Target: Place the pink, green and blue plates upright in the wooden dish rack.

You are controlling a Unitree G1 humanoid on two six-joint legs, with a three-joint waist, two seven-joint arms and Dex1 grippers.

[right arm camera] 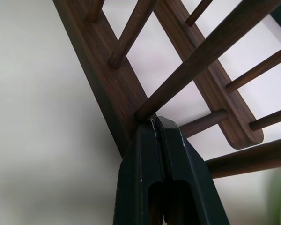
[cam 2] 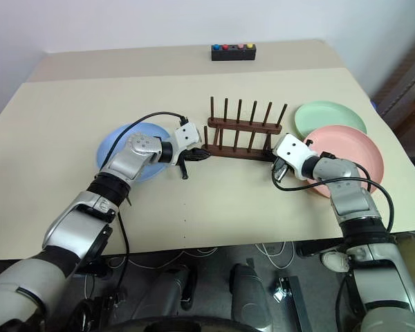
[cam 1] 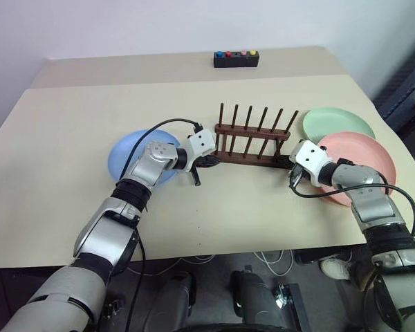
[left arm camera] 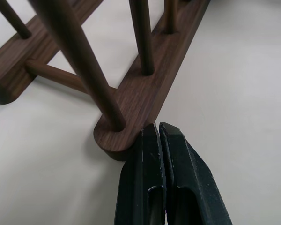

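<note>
Both grippers are shut tight and holding nothing. Left gripper (left arm camera: 158,133) is pressing its tips against one end of the wooden dish rack (cam 1: 252,142), and right gripper (right arm camera: 155,126) is touching the other end. The rack is sitting in the middle of the table (cam 1: 69,124) with no plates in it. The blue plate (cam 1: 128,155) is lying flat under the left arm, and the pink plate (cam 1: 363,155) and green plate (cam 1: 335,123) are lying flat by the right arm. If one side is pushing harder, the rack could be twisting or tipping over
</note>
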